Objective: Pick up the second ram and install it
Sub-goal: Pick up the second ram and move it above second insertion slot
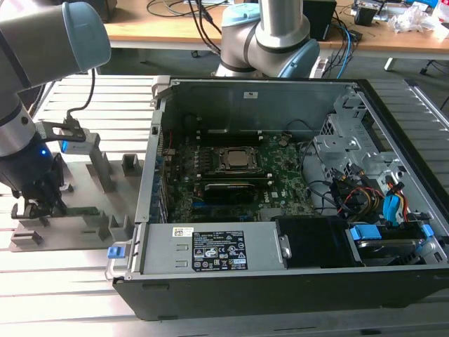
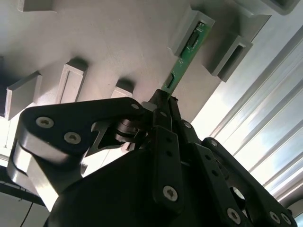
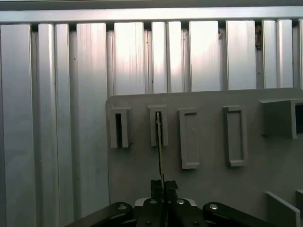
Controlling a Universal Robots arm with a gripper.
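The second ram (image 2: 182,61) is a narrow green stick standing on edge in the grey holder tray (image 2: 118,42), its far end resting in a slotted block. In the first wrist view the ram (image 3: 159,142) appears edge-on as a thin line running from a tray slot to my fingertips. My gripper (image 2: 163,99) is shut on the stick's near end, with the dark fingers (image 3: 156,185) pressed to both faces. In the exterior view the gripper (image 1: 34,205) is low over the tray (image 1: 105,225) at the exterior view's left, well apart from the motherboard (image 1: 280,179).
An open computer case (image 1: 280,281) fills the middle and the exterior view's right, with the CPU socket (image 1: 238,160), cables and a drive cage (image 1: 351,140) inside. A second robot base (image 1: 270,35) stands behind the case. Ribbed aluminium table (image 3: 57,118) surrounds the tray.
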